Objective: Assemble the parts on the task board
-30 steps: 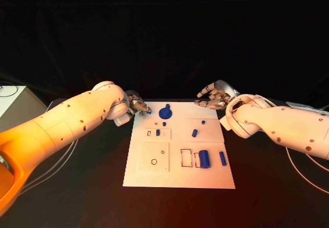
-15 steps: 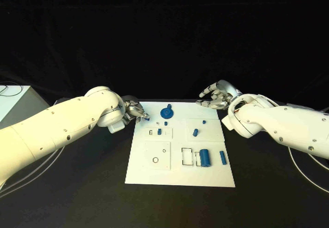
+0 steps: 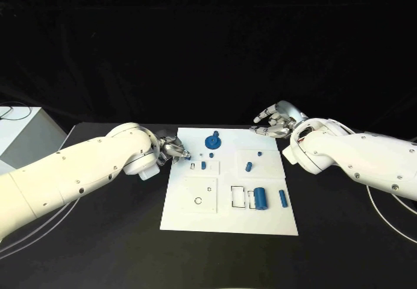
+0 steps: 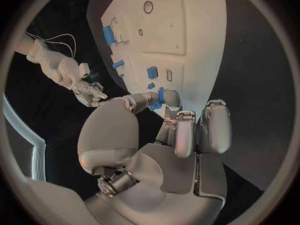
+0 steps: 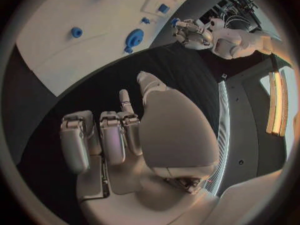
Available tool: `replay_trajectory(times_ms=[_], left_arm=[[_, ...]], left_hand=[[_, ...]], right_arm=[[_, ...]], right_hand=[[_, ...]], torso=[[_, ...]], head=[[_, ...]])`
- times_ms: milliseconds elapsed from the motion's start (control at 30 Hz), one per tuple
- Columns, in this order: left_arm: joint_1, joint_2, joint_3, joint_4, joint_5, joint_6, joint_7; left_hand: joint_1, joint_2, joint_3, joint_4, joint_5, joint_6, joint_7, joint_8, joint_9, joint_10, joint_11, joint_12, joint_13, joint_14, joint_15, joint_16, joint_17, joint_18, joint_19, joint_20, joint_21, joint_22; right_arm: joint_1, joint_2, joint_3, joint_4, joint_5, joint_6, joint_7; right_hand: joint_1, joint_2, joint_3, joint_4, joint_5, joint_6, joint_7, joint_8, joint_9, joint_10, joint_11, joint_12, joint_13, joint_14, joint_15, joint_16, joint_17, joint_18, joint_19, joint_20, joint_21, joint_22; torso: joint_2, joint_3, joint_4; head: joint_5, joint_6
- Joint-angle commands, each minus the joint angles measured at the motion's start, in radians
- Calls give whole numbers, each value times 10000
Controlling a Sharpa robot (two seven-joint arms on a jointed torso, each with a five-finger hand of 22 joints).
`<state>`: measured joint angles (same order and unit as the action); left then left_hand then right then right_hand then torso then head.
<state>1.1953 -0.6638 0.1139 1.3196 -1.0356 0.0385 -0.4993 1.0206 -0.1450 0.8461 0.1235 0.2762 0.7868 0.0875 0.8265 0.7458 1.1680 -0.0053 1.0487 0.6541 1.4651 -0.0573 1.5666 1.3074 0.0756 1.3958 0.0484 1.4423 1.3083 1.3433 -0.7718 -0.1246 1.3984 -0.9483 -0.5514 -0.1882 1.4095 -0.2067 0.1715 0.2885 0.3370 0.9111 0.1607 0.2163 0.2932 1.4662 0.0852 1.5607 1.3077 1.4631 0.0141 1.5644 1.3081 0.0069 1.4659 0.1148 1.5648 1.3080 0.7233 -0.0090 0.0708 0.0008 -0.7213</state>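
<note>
- Blue parts lie scattered over the white task board (image 3: pixel 228 211), which sits in the middle of the head view on the black table (image 3: pixel 104 241).
- At the board's upper middle sits the round blue piece (image 3: pixel 211 142), one of the larger parts; it looks seated there, though the view is too small to tell whether it is fixed.
- Lower right of the board, a blue cylinder (image 3: pixel 259 197) lies beside a rectangular outline, with a slim blue bar (image 3: pixel 282 198) just to its right; both look staged next to their recesses, not yet fitted.
- Near the centre, a small blue peg (image 3: pixel 247 167) lies on the board, and a small blue block (image 3: pixel 203 164) sits by the left recesses.
- At the board's upper-left edge, the left hand (image 3: pixel 174 148) has its fingers curled together, and the left wrist view shows a small blue part (image 4: pixel 160 97) pinched between thumb and fingertip (image 4: pixel 170 99). My reading is that it is held this way so it can be carried to a slot near that edge.
- Off the board's upper-right corner, the right hand (image 3: pixel 275 122) hovers with its fingers apart and gripping nothing; it appears parked clear, leaving room for the left.
- No brand, label or writing can be read anywhere; the board carries only thin black outlines marking where parts belong.
</note>
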Motion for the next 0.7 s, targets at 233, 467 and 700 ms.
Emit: replay_trajectory(times_ms=[233,467,700], left_arm=[[-170,89,-70,77,-639,-345,-18],[-245,174,-154,41,-830,-20,-75],[-257,233,-186,55,-1142,167,-165]], left_hand=[[-186,17,2017,-2032,136,245,-188,131,-77,164,-28,113,98,1057,-77,42,2634,-135,87,-14,51,56],[-210,25,2038,-2050,153,244,-191,144,-92,166,-31,112,91,1057,-81,42,2634,-135,87,-18,52,56],[-235,39,2063,-2074,173,239,-193,160,-109,154,-34,97,61,1057,-85,42,2634,-133,83,-23,49,49]], right_arm=[[-16,-3,-2,13,-74,159,14],[-17,-10,-2,29,-74,163,9],[-17,-18,-2,49,-173,166,5]], right_hand=[[-63,6,-62,-9,76,-75,27,60,15,932,-42,-3,2518,1077,-69,64,2627,-69,1049,-54,60,2628],[-63,6,-62,-9,76,-75,27,60,15,932,-42,-3,2518,1077,-69,64,2627,-69,1049,-54,60,2628],[-63,6,-62,-9,76,-75,27,60,15,932,-42,-3,2518,1077,-69,64,2627,-69,1049,-54,60,2628]], torso=[[34,13,-9],[24,23,-9],[17,18,-1]], head=[[-24,-86],[-52,-127],[-60,-185]])
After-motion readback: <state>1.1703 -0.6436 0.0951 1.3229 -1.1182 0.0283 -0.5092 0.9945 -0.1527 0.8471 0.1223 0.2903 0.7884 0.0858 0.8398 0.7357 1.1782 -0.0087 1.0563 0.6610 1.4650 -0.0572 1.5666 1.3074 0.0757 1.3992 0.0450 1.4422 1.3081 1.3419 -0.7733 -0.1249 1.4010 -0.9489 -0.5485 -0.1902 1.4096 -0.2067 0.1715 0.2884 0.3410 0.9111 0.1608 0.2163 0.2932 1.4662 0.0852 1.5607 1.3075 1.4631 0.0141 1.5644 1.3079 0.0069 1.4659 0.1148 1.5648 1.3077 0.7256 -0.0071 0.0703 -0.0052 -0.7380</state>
